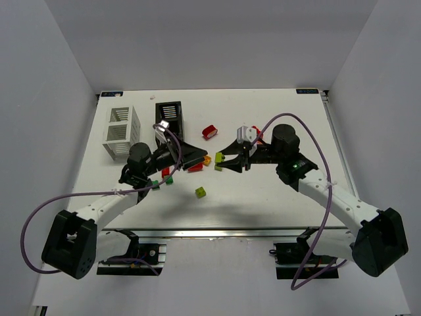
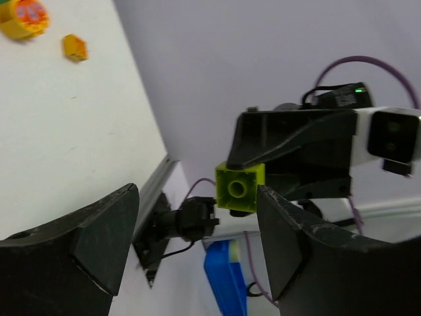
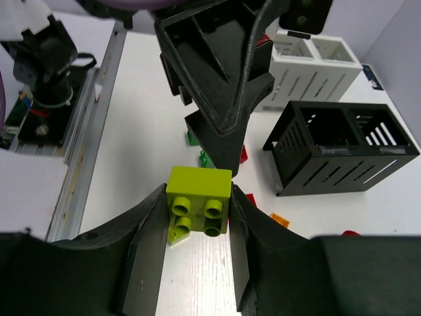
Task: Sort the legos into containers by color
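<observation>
My right gripper [image 3: 197, 197] is shut on a yellow-green brick [image 3: 198, 189] and holds it above the table, near the centre in the top view [image 1: 219, 158]. My left gripper [image 2: 197, 237] is open and empty. It faces the right gripper tip to tip, with the held brick [image 2: 240, 187] just beyond its jaws. In the right wrist view the left gripper [image 3: 220, 99] hangs right behind the brick. The white container [image 1: 122, 131] and the black container [image 1: 170, 115] stand at the back left. Loose bricks lie beneath and around the grippers.
On the table lie a red brick [image 1: 210, 131], a yellow-green brick [image 1: 200, 192], small green bricks [image 1: 168, 180], red ones [image 1: 195, 167] and an orange one [image 1: 207, 160]. The left wrist view shows a round yellow-orange piece [image 2: 25, 16] and an orange brick [image 2: 74, 47].
</observation>
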`<state>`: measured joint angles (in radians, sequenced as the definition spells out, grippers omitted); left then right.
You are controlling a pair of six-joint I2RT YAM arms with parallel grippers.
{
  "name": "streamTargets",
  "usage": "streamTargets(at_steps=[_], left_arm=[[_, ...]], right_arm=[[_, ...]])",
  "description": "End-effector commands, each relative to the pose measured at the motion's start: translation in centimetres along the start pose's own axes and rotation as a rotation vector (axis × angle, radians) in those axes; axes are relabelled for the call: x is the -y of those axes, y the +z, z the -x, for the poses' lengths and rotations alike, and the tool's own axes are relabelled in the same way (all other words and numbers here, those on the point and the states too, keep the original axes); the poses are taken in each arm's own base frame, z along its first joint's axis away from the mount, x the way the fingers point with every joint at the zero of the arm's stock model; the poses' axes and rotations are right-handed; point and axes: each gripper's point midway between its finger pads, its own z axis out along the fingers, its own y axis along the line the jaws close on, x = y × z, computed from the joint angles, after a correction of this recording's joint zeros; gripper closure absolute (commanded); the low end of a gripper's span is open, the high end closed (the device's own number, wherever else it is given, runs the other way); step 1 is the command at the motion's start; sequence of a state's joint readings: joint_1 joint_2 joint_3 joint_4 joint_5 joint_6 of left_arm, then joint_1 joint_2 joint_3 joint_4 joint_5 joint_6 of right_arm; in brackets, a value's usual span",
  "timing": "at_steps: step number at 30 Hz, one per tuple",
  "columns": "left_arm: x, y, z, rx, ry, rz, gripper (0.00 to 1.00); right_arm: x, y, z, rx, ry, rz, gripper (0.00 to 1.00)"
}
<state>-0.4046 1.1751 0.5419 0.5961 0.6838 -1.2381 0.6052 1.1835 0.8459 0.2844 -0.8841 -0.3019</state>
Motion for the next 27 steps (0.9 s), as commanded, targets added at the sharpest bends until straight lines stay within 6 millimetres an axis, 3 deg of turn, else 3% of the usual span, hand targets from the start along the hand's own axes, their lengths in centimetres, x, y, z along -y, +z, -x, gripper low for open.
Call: streamTargets(at_steps=[1, 6, 14, 24, 27], left_arm=[[5.1, -0.5, 0.0, -0.005, 0.027, -0.199, 0.18], [7.3, -1.2, -0.1, -0.005, -0.013, -0.314, 0.18], [7.1, -1.2, -1.1, -0.027, -0.048, -0.324, 0.18], [6.5, -0.3, -1.6, -0.053, -0.065, -0.3, 0.19], [6.5, -0.2, -1.7, -0.059, -0.071, -0.3, 0.26]], right_arm=[[0.8, 0.0, 3.5, 0.096, -0.006, -0.055, 0.99], [0.8, 0.4, 4.1, 0.112, 0.002, -0.053, 0.98], [0.9, 0.7, 5.7, 0.155, -0.032, -0.068, 0.98], [-0.1, 2.9, 4.9, 0.142, -0.068, -0.031, 0.94], [0.1, 3.1, 4.7, 0.137, -0.077, -0.034, 0.92]])
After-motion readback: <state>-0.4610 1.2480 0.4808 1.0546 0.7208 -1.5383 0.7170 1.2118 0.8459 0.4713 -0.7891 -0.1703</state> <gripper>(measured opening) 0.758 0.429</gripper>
